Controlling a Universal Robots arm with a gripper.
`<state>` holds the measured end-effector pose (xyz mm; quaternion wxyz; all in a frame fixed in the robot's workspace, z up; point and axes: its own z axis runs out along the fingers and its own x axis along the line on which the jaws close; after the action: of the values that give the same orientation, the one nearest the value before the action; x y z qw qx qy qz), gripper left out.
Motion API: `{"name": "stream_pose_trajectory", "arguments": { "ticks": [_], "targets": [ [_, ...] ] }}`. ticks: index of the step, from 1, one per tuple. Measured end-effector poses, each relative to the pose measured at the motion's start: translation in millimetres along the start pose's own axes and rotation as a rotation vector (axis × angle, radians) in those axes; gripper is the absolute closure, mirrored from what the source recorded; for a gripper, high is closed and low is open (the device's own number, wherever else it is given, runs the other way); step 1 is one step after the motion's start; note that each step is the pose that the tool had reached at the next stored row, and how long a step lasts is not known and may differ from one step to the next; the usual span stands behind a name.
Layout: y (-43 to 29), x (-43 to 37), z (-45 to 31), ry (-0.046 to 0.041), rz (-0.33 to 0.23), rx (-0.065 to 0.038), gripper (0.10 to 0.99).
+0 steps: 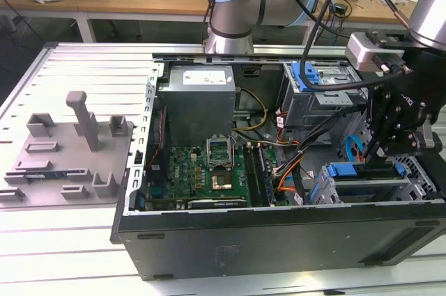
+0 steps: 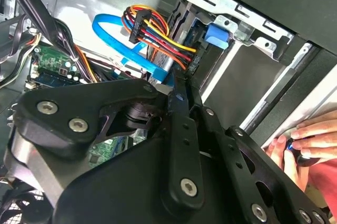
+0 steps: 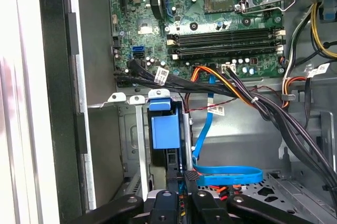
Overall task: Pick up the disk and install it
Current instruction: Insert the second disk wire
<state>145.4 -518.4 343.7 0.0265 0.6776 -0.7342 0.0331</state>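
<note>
The disk [image 1: 362, 170] sits edge-up in the drive cage at the front corner of the open computer case, on the exterior view's right, with its blue frame showing. The first wrist view looks along it, with the disk's blue frame end [image 3: 165, 132] between the cage's metal rails. My gripper [image 1: 382, 160] hangs straight over that cage. Its black fingers stand close together, shut, with the gripper's tips [image 3: 184, 176] at the disk's near edge. Whether they touch the disk is hidden. In the second wrist view the gripper [image 2: 179, 89] reaches beside a blue cable [image 2: 126, 42].
A bundle of orange, red and black wires [image 3: 231, 84] and a blue cable [image 3: 226, 174] run close to the cage. The motherboard [image 1: 202, 167] fills the case's middle. A person's hands hold a small dark device beyond the case's edge. A grey fixture plate [image 1: 63, 157] lies on the exterior view's left.
</note>
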Motion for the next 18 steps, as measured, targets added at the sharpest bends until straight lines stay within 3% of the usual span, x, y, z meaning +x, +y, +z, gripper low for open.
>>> {"name": "stream_pose_trajectory", "arguments": {
  "ticks": [15, 16, 18],
  "targets": [
    [1.6, -0.4, 6.0, 0.0015, -0.003, 0.001, 0.925],
    [2.0, -0.1, 3.4, -0.0001, -0.003, 0.000, 0.914],
    [1.8, 1.0, -10.4, 0.0031, -0.003, 0.001, 0.792]
  ]
}}
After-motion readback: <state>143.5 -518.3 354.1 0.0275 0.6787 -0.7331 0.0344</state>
